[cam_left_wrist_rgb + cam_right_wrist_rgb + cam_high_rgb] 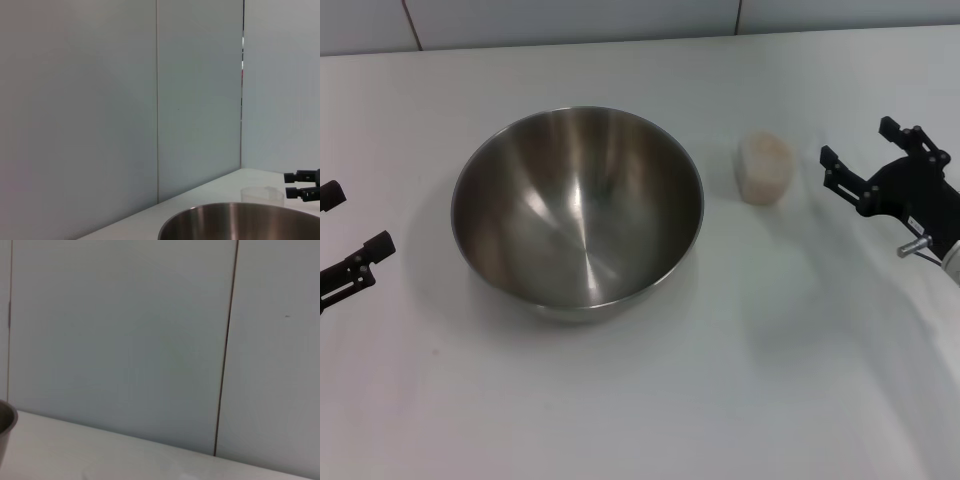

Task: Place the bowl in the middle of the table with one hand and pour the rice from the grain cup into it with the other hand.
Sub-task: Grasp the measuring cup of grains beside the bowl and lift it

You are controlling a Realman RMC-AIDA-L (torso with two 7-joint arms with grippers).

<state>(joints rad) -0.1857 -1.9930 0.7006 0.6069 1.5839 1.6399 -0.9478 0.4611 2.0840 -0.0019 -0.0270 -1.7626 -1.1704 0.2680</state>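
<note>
One small grain cup (763, 168) of clear plastic, filled with pale rice (764, 150), stands upright on the white table (640, 400) just beside the empty steel mixing bowl (578, 210), which sits near the table's middle. It looks light, thin-walled and easily squashed or tipped, so a gentle grip across its mid-walls seems wisest. Right gripper (870, 160) waits near it with fingers apart and empty, while left gripper (345, 225), fingers also spread, sits by the table's left edge.
</note>
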